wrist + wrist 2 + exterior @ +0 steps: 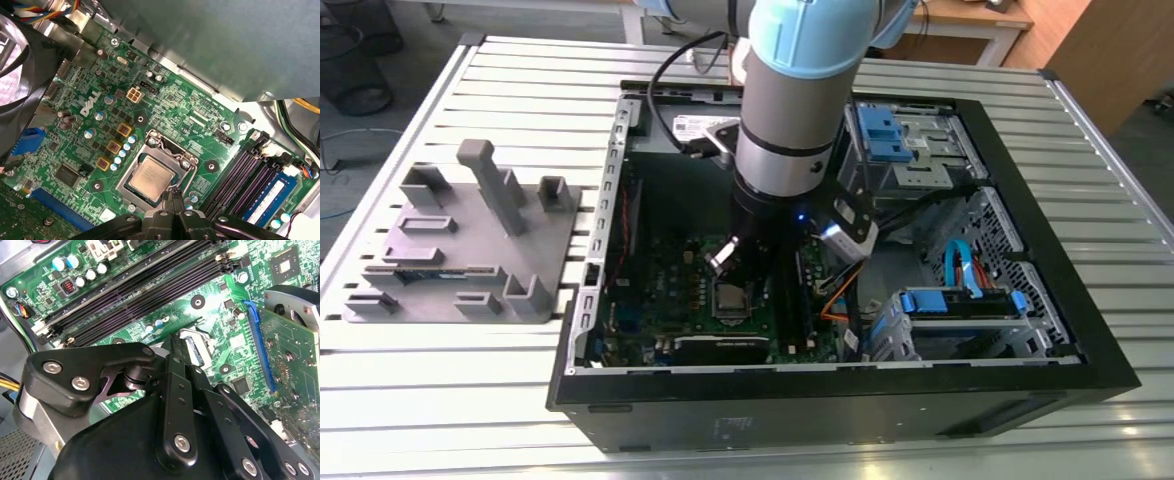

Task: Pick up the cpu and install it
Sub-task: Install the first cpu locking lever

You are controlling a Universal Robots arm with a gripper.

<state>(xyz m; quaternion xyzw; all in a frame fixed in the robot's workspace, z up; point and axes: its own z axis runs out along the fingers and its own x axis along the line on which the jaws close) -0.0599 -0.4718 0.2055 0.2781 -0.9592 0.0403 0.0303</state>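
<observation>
1. The arm reaches down into the open computer case on the slatted metal table; its lower end hangs over the green motherboard.
2. The cpu lies flat in its socket on the motherboard in the first wrist view, shiny metal top up, with the silver socket frame around it; in the exterior view the cpu is a small pale square just below the arm's tip.
3. The gripper stands just beside one edge of the cpu in the first wrist view; its fingertips are pressed close together with nothing seen between them; whether they touch the chip I cannot tell.
4. In the second wrist view the gripper shows its dark fingers drawn together, pointing at the socket's edge; long black memory slots run across the board beyond.
5. A grey parts fixture sits on the table, on the exterior view's left, well apart from the case.
</observation>
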